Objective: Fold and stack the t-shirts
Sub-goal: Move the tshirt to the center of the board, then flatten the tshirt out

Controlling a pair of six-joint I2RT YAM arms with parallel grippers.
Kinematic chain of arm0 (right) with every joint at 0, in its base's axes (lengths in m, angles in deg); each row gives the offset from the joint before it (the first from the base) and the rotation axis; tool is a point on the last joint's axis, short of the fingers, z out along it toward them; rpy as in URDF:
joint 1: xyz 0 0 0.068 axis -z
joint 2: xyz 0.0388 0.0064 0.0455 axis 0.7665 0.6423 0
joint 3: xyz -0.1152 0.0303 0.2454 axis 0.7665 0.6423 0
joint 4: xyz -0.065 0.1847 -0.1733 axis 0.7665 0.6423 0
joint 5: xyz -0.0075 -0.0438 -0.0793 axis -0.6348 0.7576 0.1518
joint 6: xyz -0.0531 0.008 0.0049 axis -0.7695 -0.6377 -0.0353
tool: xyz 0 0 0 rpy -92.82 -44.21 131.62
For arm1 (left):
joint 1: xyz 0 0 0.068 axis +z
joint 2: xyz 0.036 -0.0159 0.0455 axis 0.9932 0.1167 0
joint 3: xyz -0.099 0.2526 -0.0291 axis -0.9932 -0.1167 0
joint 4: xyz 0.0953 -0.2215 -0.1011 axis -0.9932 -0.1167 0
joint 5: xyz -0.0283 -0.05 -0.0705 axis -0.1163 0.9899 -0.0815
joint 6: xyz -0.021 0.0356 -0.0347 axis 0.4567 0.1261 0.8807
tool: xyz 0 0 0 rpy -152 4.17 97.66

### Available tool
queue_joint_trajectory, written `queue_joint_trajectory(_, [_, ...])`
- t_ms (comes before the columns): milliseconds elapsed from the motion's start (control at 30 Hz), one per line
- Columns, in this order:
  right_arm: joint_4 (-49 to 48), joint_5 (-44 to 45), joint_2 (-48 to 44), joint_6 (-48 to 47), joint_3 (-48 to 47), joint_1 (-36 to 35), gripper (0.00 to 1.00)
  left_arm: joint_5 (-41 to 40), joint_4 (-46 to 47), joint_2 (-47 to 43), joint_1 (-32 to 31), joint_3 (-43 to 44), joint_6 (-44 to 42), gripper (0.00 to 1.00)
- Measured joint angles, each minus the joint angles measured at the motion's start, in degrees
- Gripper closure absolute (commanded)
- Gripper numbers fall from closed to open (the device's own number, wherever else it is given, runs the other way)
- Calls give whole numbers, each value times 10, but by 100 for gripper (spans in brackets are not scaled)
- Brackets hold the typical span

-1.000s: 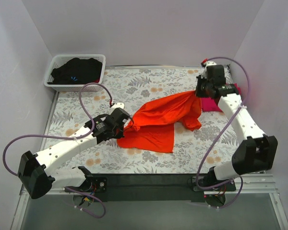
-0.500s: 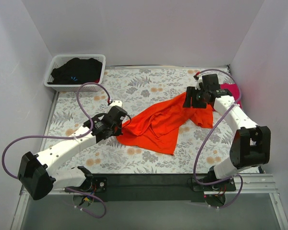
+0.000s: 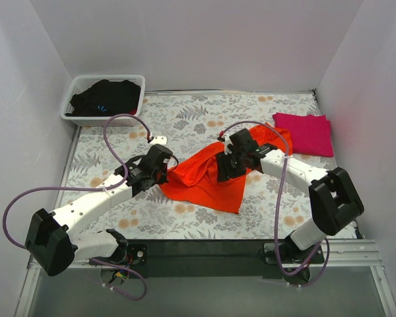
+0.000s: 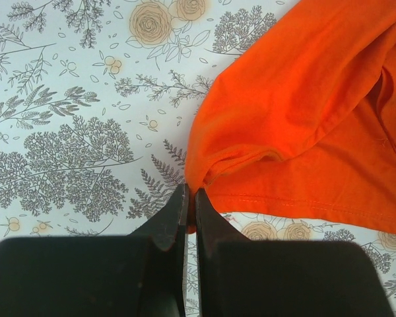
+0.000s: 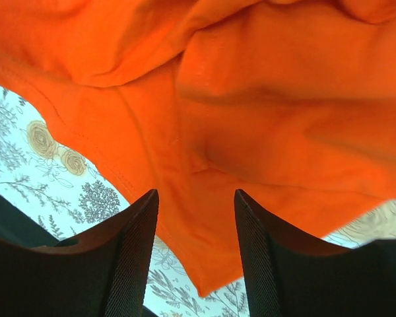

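The orange t-shirt (image 3: 204, 175) lies crumpled in the middle of the floral table. My left gripper (image 3: 165, 173) is shut on the shirt's left edge; the left wrist view shows the cloth (image 4: 303, 112) pinched between the fingers of my left gripper (image 4: 191, 198). My right gripper (image 3: 226, 168) is open and empty, hovering over the middle of the shirt; the right wrist view shows orange cloth (image 5: 264, 119) below the spread fingers of my right gripper (image 5: 197, 198). The magenta-pink t-shirt (image 3: 305, 133) lies folded at the back right.
A white basket (image 3: 76, 99) holding dark cloth stands at the back left corner. White walls close in the table on the left, back and right. The floral cloth (image 3: 185, 119) covers the table.
My right gripper has let go of the orange shirt and moved left from the back right to over its middle. The shirt is still crumpled. My left gripper has stayed put.
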Motion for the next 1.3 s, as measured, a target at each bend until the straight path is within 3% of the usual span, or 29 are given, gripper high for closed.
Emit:
queue_joint_trajectory(533, [-6, 88, 118, -21, -53, -100, 55, 9, 16, 0, 1, -16, 0, 100])
queue_joint_trajectory(967, [27, 193, 132, -45, -58, -108, 72, 12, 17, -1, 2, -21, 0, 100])
queue_joint_trajectory(1300, [40, 206, 120, -56, -61, -108, 78, 12, 16, -1, 3, -22, -1, 100])
